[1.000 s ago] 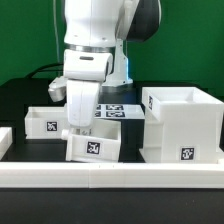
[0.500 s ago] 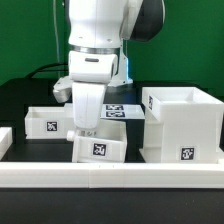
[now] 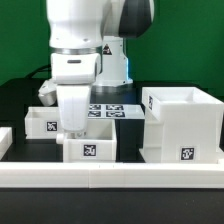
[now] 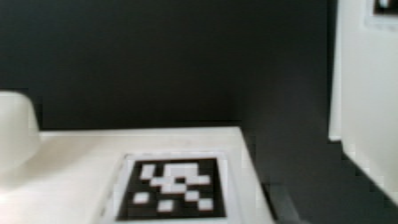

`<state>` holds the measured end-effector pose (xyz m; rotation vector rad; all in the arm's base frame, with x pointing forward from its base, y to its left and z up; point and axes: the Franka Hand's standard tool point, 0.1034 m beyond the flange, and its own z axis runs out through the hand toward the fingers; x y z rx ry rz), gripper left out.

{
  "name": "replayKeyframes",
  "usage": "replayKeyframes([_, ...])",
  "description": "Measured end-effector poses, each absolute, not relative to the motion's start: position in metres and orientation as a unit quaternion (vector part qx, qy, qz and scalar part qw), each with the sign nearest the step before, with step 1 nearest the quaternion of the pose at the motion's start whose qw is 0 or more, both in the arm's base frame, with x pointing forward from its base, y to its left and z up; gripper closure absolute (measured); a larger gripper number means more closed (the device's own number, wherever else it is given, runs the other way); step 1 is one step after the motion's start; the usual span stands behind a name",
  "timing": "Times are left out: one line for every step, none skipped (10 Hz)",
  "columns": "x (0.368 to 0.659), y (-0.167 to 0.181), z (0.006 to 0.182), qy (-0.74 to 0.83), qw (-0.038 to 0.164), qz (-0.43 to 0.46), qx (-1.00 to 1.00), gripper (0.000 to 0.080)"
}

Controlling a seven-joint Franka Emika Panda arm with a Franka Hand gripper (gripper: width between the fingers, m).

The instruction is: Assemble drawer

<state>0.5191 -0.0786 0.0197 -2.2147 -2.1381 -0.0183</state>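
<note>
Exterior view: the gripper (image 3: 72, 128) has swung toward the exterior view's left over the last second, taking the small tray (image 3: 90, 149) with it. A second ago that tray hung tilted, one end dipped, close to the housing (image 3: 180, 125). Now it sits level directly below the gripper, just behind the border rail (image 3: 110, 176), and a clear gap has opened between it and the housing. The gripper's fingers reach down to the tray's wall at the end farthest from the housing. Since the tray has travelled with the arm, I judge the gripper to be clamped on that wall, though the contact itself is too small to see. Whether the tray's base already rests on the table (image 3: 15, 100) or hangs just above it cannot be told.

The second tray (image 3: 42, 122) lies just behind the gripper, and the marker board (image 3: 108, 110) lies behind it on the housing side.

The wrist view shows a white tray face with its tag (image 4: 175, 187), and another white tagged piece at the right edge, against dark table, and no jaws clearly.

For the drawer, this looks like squaring up. The tray is levelled and backed off, probably so that it can be lined up with the housing's open side before being pushed in. No tray is inside the housing yet.
</note>
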Motion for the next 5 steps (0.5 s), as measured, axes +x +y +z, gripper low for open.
replayKeyframes([0.520, -0.078, 0.021, -0.692, 0.033, -0.012, -0.721, 0.0758])
replayKeyframes([0.520, -0.077, 0.020, -0.693, 0.034, -0.011, -0.720, 0.0758])
replayKeyframes([0.519, -0.077, 0.019, -0.694, 0.034, -0.011, -0.719, 0.0758])
replayKeyframes([0.521, -0.073, 0.018, -0.698, 0.035, -0.011, -0.715, 0.0758])
replayKeyframes([0.527, -0.065, 0.018, -0.707, 0.033, -0.011, -0.706, 0.0758])
